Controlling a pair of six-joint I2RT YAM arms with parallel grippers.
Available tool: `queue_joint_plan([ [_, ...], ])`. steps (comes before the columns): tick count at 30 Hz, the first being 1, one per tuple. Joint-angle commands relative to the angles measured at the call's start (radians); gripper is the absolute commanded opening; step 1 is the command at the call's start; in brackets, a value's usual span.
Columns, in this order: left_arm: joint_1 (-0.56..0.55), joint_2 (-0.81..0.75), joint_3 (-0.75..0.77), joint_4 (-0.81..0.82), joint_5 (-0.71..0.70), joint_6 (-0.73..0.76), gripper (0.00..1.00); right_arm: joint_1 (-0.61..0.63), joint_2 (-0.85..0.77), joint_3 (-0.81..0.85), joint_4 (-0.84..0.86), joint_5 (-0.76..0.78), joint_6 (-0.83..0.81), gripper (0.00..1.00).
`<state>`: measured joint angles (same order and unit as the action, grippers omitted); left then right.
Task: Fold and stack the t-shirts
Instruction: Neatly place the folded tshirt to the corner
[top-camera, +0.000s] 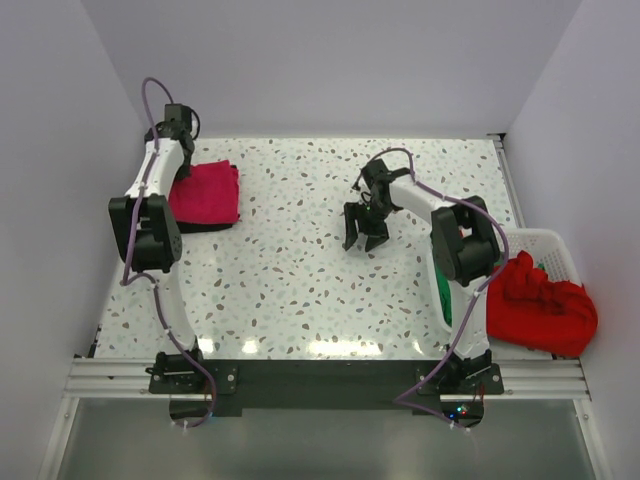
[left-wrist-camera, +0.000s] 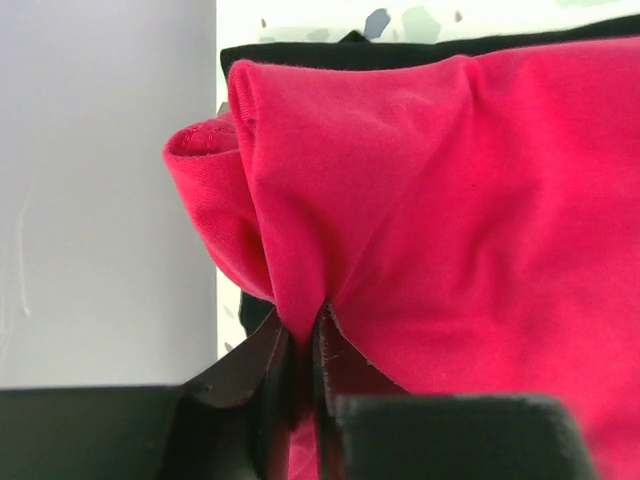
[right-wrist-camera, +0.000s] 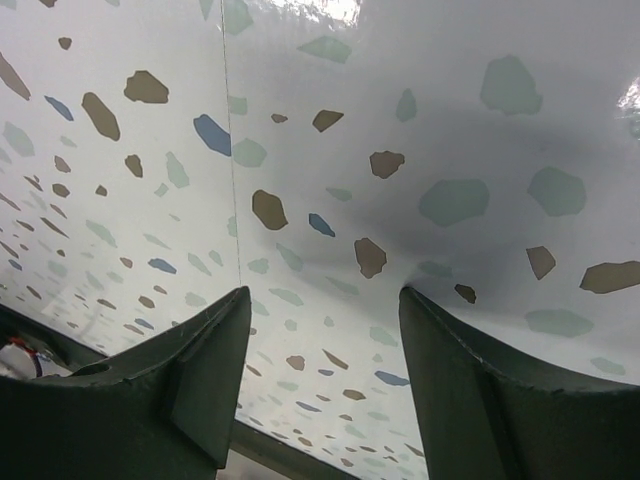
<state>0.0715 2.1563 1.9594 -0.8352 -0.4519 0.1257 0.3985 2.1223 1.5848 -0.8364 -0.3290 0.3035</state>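
A folded magenta-pink t-shirt lies at the far left of the table on top of a black t-shirt. My left gripper stands over its far-left edge. In the left wrist view, the left gripper is shut on a pinched fold of the magenta-pink t-shirt. The black t-shirt shows as a strip behind it. My right gripper hangs open just above the bare table near the middle. In the right wrist view, the right gripper has nothing between its fingers.
A white lattice basket sits at the right edge with a crumpled red t-shirt spilling over its front. A sliver of green cloth shows beside the right arm. White walls close in the left, back and right sides.
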Motion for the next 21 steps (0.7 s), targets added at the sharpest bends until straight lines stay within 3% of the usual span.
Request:
queue_joint_plan([
  [1, 0.039, 0.022, 0.044, 0.041, -0.010, -0.009, 0.37, 0.005, -0.051, -0.023, -0.029, 0.033, -0.024, 0.65],
  [4, 0.047, 0.040, 0.071, 0.028, -0.037, -0.037, 0.68, 0.003, -0.074, -0.034, -0.023, 0.047, -0.026, 0.65],
  [7, 0.047, 0.037, 0.082, 0.022, -0.039, -0.072, 0.77, 0.005, -0.113, -0.060, -0.003, 0.051, -0.026, 0.65],
  [12, 0.045, -0.050, 0.047, 0.041, 0.074, -0.217, 0.78, 0.005, -0.185, -0.101, 0.045, 0.065, -0.018, 0.66],
  [16, 0.021, -0.212, -0.173, 0.182, 0.168, -0.325, 0.79, 0.003, -0.234, -0.143, 0.080, 0.080, -0.017, 0.66],
  [21, -0.145, -0.416, -0.364, 0.327, 0.113, -0.403, 0.79, 0.005, -0.312, -0.196, 0.152, 0.108, -0.006, 0.66],
])
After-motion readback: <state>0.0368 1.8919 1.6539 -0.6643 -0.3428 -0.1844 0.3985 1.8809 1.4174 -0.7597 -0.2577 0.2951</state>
